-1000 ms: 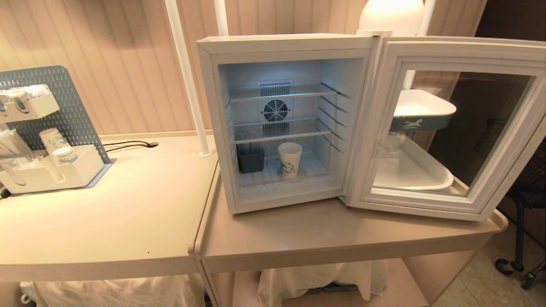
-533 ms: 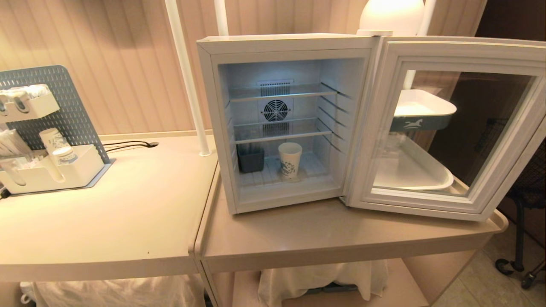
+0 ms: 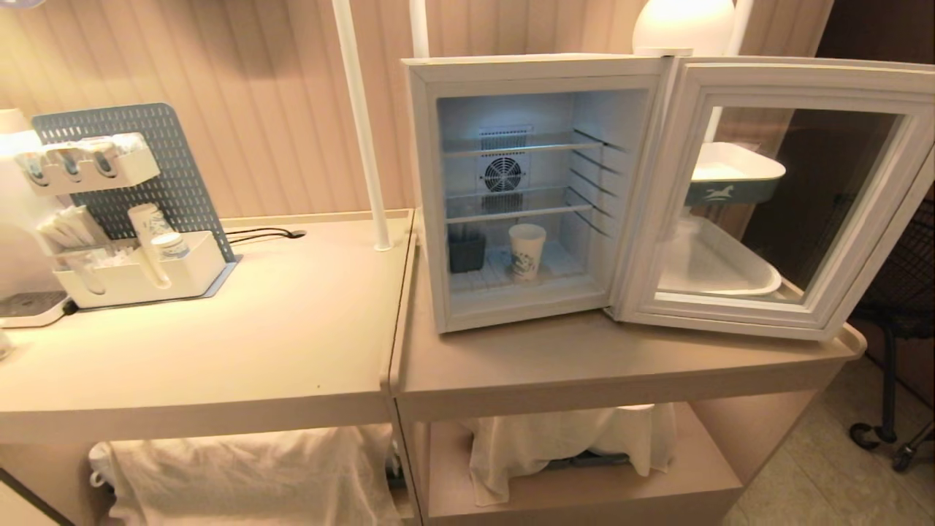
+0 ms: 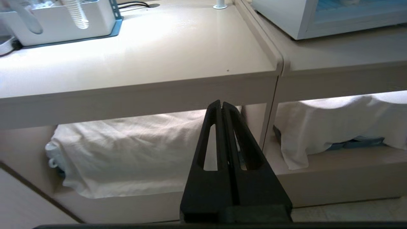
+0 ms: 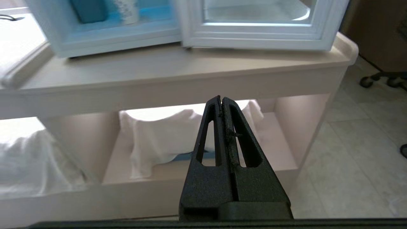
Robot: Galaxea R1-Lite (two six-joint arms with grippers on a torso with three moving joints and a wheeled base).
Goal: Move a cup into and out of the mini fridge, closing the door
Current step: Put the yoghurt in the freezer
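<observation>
A boxy white mini fridge [image 3: 526,190] is set on a beige counter [image 3: 584,358] with its pale-framed glass door [image 3: 789,197] swung wide open to the right; a tapered white paper cup with a blue pattern [image 3: 527,252] is stood upright on the fridge's bottom level, near a small dark bin [image 3: 467,250]; the black left gripper [image 4: 221,106] and black right gripper [image 5: 221,101] are held low in front of the counter, each with fingers pressed together and nothing between them; white cloths [image 3: 562,438] are draped on the lower shelf.
</observation>
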